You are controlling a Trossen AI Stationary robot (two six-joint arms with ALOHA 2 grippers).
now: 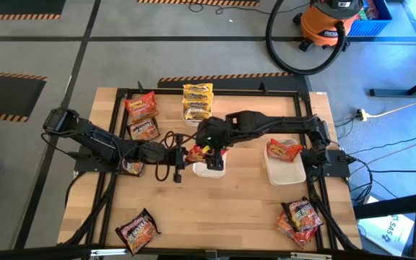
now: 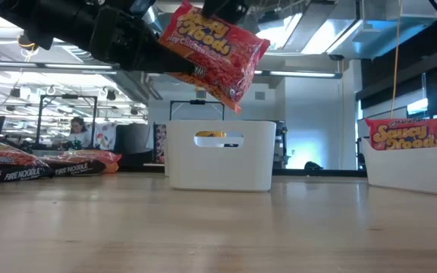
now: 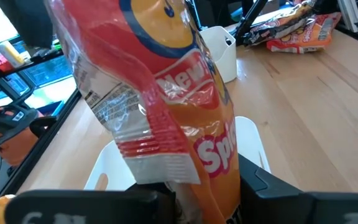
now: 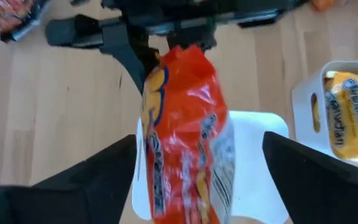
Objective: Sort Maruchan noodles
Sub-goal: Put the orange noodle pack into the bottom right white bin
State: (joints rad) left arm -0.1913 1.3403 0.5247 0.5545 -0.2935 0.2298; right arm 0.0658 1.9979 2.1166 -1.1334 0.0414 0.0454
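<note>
Table (image 1: pixel 215 209) w/ white bins & noodle packets spread round. Both arms meet mid-table above the centre white bin (image 1: pixel 210 167). Yellow packets sit in the far bin (image 1: pixel 198 101); one red-orange Saucy Noodles pkt lies in the right-hand tray (image 1: pixel 285 170); dark Fire Noodle pkts lie at the left edge (image 2: pixel 21 164).

Step in hand, as I read it: hand-over or drop of the red-orange packet (image 2: pixel 212 47), held up in the air over the centre bin. Left pincer (image 3: pixel 197 193) is pinched narrow on the pkt's lower edge, holding it. Right pincer (image 4: pixel 197 180) spread wide, fingers either side of the pkt, apart from it, holding nothing.

To do it well: if right is to take it, close on the pkt's firm middle, not the crinkly seal; left lets go only once right has it. Pkt is slippery film, may twist. Red-orange likely belongs w/ the tray on the right.
</note>
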